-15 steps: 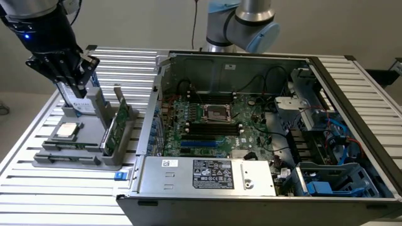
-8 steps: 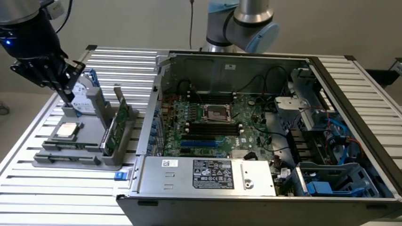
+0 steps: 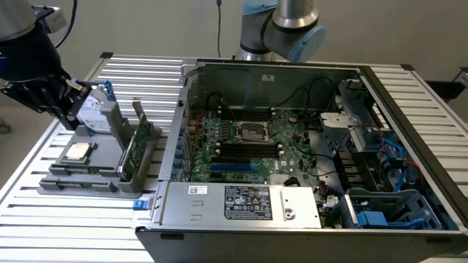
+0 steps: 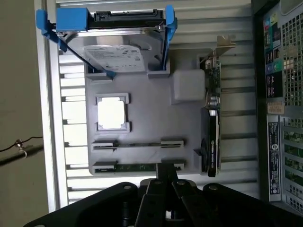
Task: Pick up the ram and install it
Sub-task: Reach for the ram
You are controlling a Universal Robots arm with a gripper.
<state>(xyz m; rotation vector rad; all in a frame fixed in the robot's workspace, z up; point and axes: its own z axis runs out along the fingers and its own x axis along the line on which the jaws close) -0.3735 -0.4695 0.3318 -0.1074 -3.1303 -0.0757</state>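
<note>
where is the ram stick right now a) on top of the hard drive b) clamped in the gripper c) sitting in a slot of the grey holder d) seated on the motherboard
c: in the wrist view the ram sits in a slot of the grey holder, with the shut gripper close by that slot.

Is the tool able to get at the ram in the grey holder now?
Likely yes: the ram lies uncovered in the grey holder, the shut tool close by, nothing between.
</note>
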